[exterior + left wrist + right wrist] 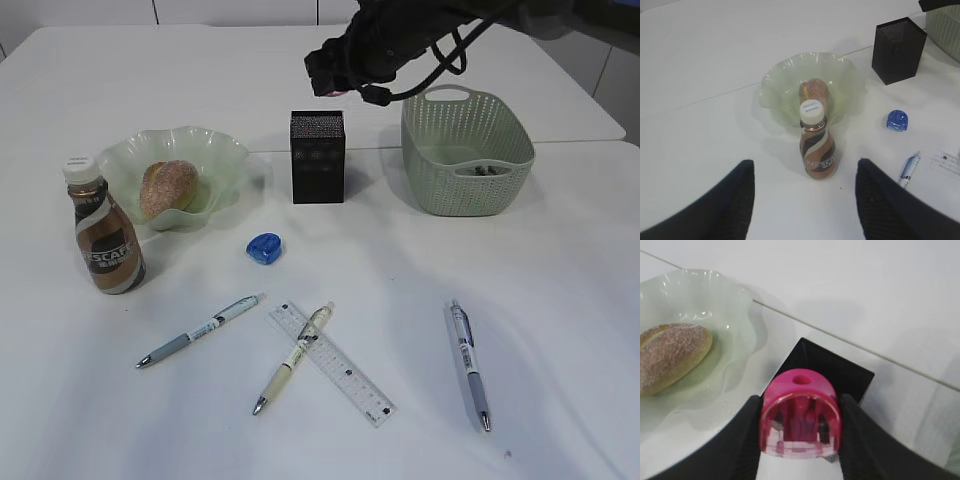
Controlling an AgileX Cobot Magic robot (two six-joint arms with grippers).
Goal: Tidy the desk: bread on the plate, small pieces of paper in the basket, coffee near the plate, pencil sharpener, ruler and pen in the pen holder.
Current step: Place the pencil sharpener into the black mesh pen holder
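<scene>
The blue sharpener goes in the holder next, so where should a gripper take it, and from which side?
From straight above, the blue sharpener lies low and flat on the table, with clear space around it. Close the fingers across its narrower width, probably on the two straighter sides.

Open table lies between the pen holder [318,157] and the basket [467,152], wide enough to pass through. The bottle [104,238] stands just in front of the plate [220,160], blocking a low approach there. Pens, a ruler [331,364] and a blue sharpener [264,248] scatter across the front area.

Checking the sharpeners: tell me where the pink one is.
In the right wrist view, the pink sharpener is clamped in the right gripper, directly above the black pen holder.
</scene>
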